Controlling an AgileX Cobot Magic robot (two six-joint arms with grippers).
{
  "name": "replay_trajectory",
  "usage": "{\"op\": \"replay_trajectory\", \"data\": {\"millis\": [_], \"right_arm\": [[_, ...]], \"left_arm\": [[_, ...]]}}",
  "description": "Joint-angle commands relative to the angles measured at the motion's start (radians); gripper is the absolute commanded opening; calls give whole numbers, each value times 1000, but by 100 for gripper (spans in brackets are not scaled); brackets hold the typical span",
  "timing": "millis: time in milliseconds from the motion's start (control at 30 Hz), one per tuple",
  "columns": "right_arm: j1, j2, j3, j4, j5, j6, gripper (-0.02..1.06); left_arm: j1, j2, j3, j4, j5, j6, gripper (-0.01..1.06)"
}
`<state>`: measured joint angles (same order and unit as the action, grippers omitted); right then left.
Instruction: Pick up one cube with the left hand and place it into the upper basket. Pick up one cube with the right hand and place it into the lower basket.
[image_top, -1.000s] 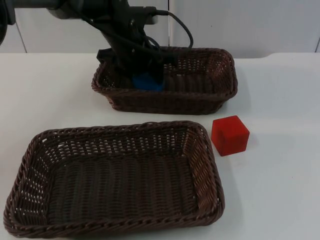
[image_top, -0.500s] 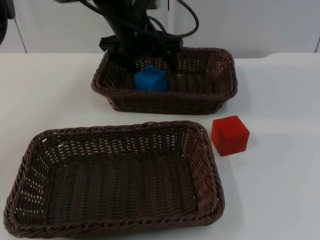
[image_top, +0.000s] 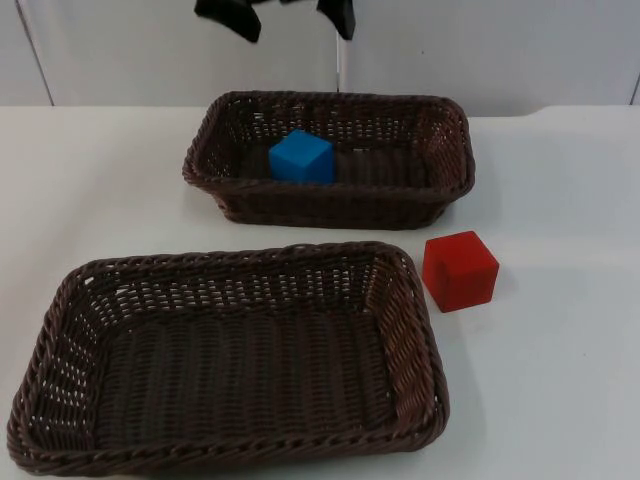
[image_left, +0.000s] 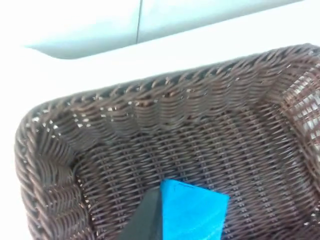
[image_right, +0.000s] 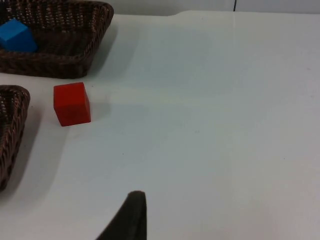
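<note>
Now: blue cube bright, sharp-edged, in upper basket near its left end | red cube on table beside lower basket | left gripper fingers apart, raised above upper basket's far rim | right arm waits.

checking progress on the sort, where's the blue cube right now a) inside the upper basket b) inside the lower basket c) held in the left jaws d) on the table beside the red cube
a: the blue cube lies on the floor of the upper basket, free of the left gripper, whose jaws stand open above it; the red cube sits on the table.
</note>
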<state>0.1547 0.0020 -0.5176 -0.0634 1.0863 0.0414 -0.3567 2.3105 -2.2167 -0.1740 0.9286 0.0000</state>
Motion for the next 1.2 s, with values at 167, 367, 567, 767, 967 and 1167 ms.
{"op": "replay_trajectory", "data": {"millis": [167,367,567,767,967,1167], "right_arm": [[-6,-2,2,-8,-7,-10,105],[-6,-2,2,-8,-7,-10,105],[-6,-2,2,-8,-7,-10,105],[-6,-2,2,-10,-7,-10,105],[-6,-2,2,-10,-7,-10,105],[-6,-2,2,-10,-7,-10,105]], "left_arm": [[-6,-86,-5,87,71,-48,91],[-11,-152,47,159,96,-63,91],[-14,-240,166,164,25,-69,91],[-14,-343,326,164,-58,-69,91],[-14,-430,484,164,-143,-69,91],[-14,-528,652,167,-234,-69,91]]}}
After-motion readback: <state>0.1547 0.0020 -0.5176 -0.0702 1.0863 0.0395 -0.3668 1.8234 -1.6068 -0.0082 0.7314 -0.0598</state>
